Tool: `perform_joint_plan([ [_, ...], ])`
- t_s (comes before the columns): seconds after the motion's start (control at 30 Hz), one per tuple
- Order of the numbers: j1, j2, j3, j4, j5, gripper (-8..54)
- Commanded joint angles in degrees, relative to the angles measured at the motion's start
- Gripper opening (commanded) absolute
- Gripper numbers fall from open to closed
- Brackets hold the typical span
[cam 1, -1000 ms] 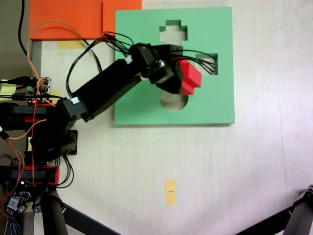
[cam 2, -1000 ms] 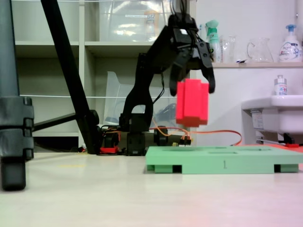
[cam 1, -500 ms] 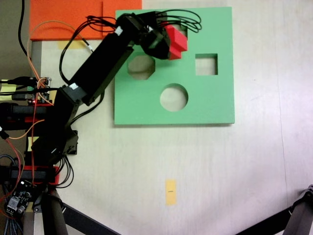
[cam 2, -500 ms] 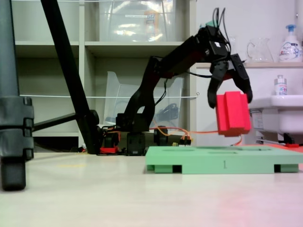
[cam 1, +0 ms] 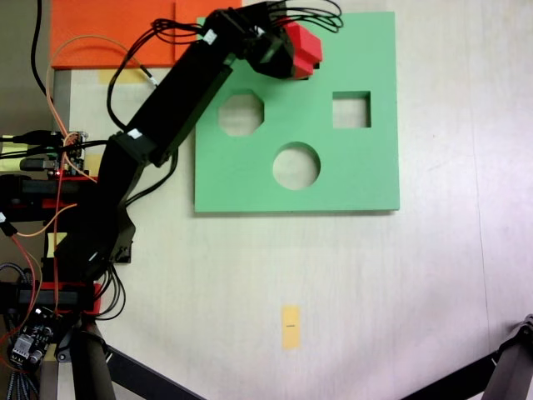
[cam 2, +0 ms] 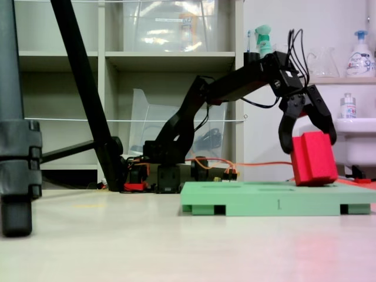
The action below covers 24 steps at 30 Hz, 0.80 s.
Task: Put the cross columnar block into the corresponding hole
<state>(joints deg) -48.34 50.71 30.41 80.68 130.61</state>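
Cross columnar block [cam 2: 314, 158] tilted in gripper [cam 2: 308, 136], arm outstretched over green board [cam 1: 350, 179].

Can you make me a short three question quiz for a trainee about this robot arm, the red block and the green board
1. True or false: the gripper is shut on the red block.
2. Which cutouts of the green board lie uncovered in the top-down fixed view? A) round, square, octagonal B) round and triangular C) none
3. In the low side fixed view, the red block stands: upright or tilted?

Key
1. True; its jaws stand either side of the block's top.
2. A: the round cutout, the square cutout and the octagonal cutout.
3. Tilted, lower end at the board's top.
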Motion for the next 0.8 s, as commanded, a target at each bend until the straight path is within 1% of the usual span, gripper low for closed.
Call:
perform_joint_plan([
  [0.0, -1.41, 1.14, -3.78, -3.96, 2.11, 18.4],
  [0.17, -2.29, 1.14, -3.78, -3.69, 6.42, 18.5],
  [0.77, -4.13, 0.09, -3.69, -2.2, 7.12, 18.5],
])
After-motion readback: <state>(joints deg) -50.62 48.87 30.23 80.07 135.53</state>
